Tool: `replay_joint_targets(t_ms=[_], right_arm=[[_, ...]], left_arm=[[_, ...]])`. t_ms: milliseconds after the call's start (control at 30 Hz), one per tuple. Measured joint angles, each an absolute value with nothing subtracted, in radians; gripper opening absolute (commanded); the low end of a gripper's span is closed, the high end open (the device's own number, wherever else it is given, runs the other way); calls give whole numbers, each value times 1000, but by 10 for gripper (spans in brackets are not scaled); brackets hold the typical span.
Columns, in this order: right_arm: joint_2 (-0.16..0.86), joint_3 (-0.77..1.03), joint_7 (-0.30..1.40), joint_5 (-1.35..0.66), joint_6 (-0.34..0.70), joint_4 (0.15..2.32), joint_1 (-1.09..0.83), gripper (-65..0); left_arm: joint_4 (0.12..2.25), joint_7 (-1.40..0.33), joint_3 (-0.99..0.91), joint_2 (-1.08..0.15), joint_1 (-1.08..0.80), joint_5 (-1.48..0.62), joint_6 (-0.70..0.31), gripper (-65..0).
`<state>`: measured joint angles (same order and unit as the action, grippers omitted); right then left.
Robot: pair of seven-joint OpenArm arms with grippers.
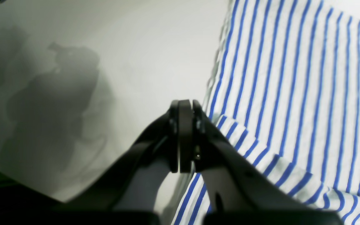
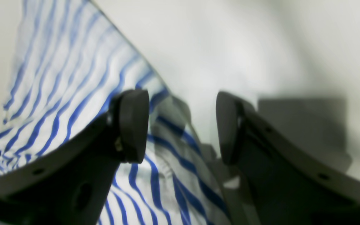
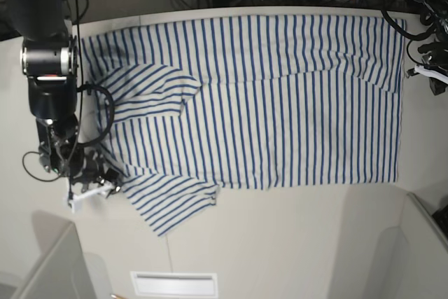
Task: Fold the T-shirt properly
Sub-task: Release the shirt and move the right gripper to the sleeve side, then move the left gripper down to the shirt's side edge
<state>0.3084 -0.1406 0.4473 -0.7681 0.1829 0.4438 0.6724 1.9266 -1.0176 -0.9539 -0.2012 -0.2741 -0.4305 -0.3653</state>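
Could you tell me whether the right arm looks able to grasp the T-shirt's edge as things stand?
Probably yes. The right gripper is open, and the T-shirt has its edge lying between the jaws, with nothing else in the way.

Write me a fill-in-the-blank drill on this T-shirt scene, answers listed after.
1. The T-shirt is white with thin ____ stripes.
2. The left claw has its tips pressed ____ at the shirt's edge.
3. The right claw is ____, one tip over the striped cloth and one over the bare table.
4. In the base view, the sleeve nearest the camera lies beside the arm on the ____ of the picture.

Answers: blue; together; open; left
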Motion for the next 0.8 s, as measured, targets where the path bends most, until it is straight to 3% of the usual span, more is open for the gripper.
replay_joint_targets(t_ms=[133,600,700,800], right_arm=[[310,-210,448,-756,270,373,721,-321],[277,-275,431,-775,279,375,725,-333],[279,-275,434,-769,279,373,725,-437],[280,-275,441,-766,278,372,719,-650]], left_arm=[[1927,-1018,-954,-199,-274,-416,-366,-650],[1927,-1017,-953,-200,-268,-415,-366,-650],[1927,-1017,-945,-200,-268,-416,-366,-650],[1925,-1020,-946,-200,-247,-414,-366,-650]])
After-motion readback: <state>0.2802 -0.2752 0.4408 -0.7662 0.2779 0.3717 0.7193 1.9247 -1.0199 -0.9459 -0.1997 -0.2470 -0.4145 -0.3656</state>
